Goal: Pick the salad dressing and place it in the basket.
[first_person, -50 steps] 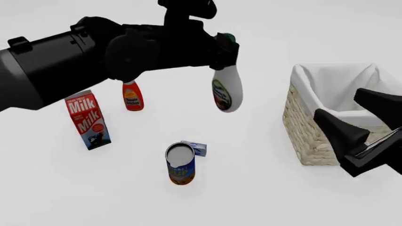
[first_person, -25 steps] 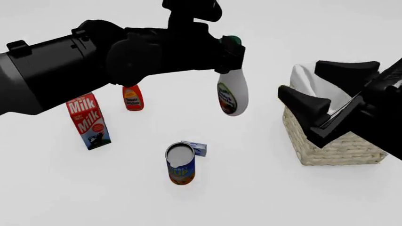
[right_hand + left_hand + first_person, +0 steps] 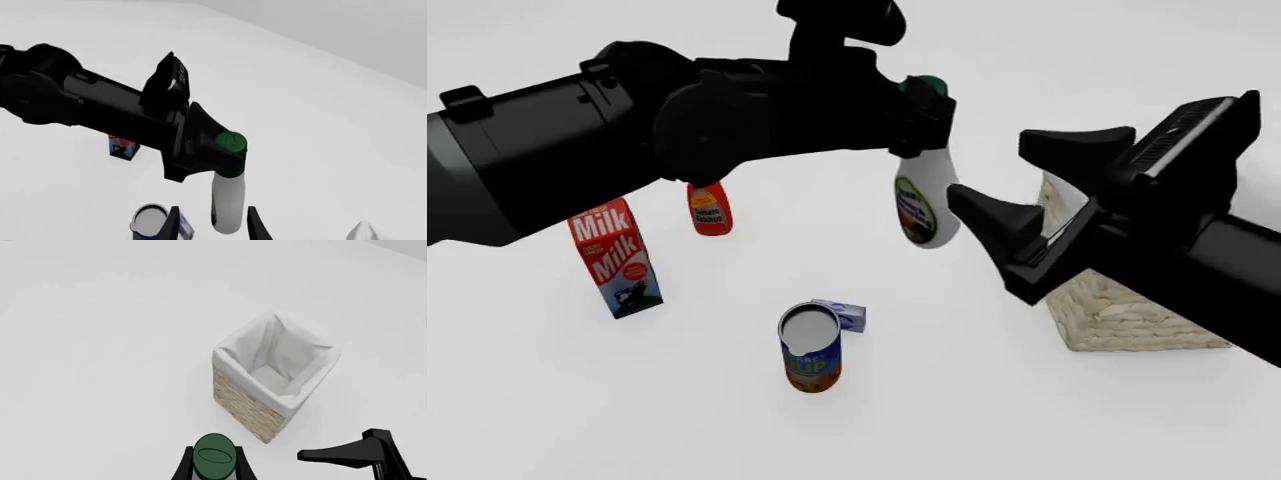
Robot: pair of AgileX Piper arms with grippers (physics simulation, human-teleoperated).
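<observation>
left tool (image 3: 918, 112) clamped on salad dressing (image 3: 922, 205) cap, hanging it mid-air for handoff prob; right tool (image 3: 1030, 185) spread apart beside it, basket (image 3: 1121, 315) right.

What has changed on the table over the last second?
The right gripper, jaws open, swung up from beside the basket toward the salad dressing, now covering much of the basket. The left gripper carried the hanging bottle slightly toward the basket. The milk carton, red bottle and can stayed put.
</observation>
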